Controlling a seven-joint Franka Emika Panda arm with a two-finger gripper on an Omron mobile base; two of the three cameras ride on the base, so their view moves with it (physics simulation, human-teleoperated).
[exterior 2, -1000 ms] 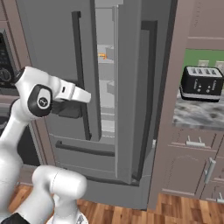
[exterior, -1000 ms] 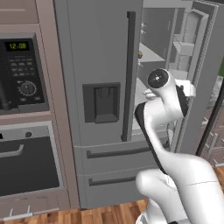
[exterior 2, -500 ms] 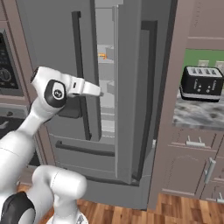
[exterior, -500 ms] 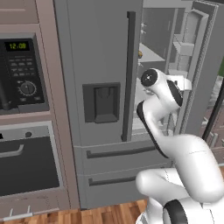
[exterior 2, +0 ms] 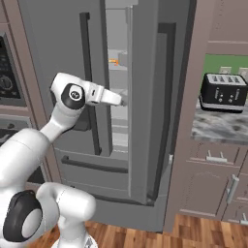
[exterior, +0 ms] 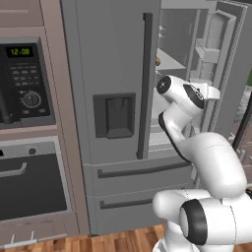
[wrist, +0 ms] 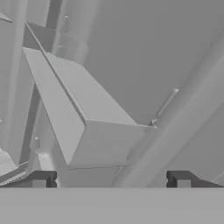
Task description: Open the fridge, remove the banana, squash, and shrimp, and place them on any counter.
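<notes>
The grey fridge (exterior: pixel 108 64) stands with its left door shut and its right door (exterior: pixel 227 64) swung open, showing white shelves inside. My gripper (exterior 2: pixel 123 101) reaches at mid height into the gap between the doors, and it also shows beside the open door's inner side (exterior: pixel 215 92). In the hand view the gripper (wrist: pixel 111 181) is open, its fingertips (wrist: pixel 41 179) wide apart with nothing between them, facing a grey door bin (wrist: pixel 100 131). A small orange-yellow item (exterior 2: pixel 113 61) lies on an upper shelf (exterior: pixel 158 61); I cannot tell which food it is. The marbled counter (exterior 2: pixel 218 128) is to the right.
A black toaster (exterior 2: pixel 223 91) stands on the counter above mauve-brown cabinet fronts (exterior 2: pixel 208 189). Left of the fridge are a black microwave (exterior: pixel 24 83) and a wall oven (exterior: pixel 29 182). The fridge's two drawers (exterior: pixel 138 172) are shut below the doors. Wooden floor (exterior 2: pixel 193 235) lies in front.
The arm has stretched forward and the hand has moved from in front of the left door's handle into the gap at the open door. The fingers stay open.
</notes>
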